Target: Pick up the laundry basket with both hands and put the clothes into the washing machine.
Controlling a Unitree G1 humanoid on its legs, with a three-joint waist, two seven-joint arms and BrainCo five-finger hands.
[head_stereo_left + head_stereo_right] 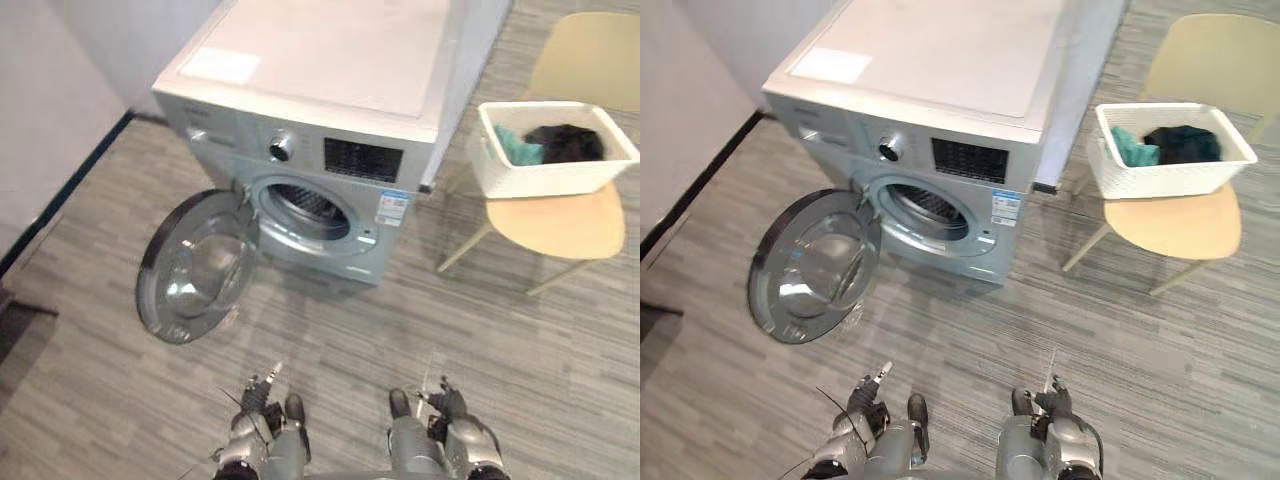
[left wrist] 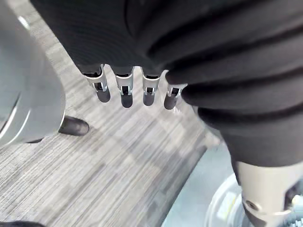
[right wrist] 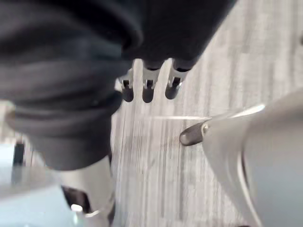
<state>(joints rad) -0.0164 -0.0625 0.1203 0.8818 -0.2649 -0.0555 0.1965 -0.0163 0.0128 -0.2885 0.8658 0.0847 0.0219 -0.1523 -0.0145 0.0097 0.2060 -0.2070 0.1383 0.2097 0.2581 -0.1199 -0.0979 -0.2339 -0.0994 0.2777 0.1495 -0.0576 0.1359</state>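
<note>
A white laundry basket (image 1: 548, 150) stands on the seat of a pale wooden chair (image 1: 560, 222) at the right, with a teal cloth (image 1: 515, 145) and a dark cloth (image 1: 566, 142) inside. The silver washing machine (image 1: 320, 110) is left of it, its round door (image 1: 192, 267) swung open to the left and the drum opening (image 1: 308, 208) exposed. My left hand (image 1: 268, 430) and right hand (image 1: 432, 430) hang low at the near edge, far from the basket. Over the floor, the left fingers (image 2: 125, 92) and right fingers (image 3: 147, 90) are straight and hold nothing.
Grey striped flooring (image 1: 400, 330) stretches between me and the machine. A pale wall with a dark skirting line (image 1: 70, 185) runs along the left. The chair's back (image 1: 590, 55) rises behind the basket.
</note>
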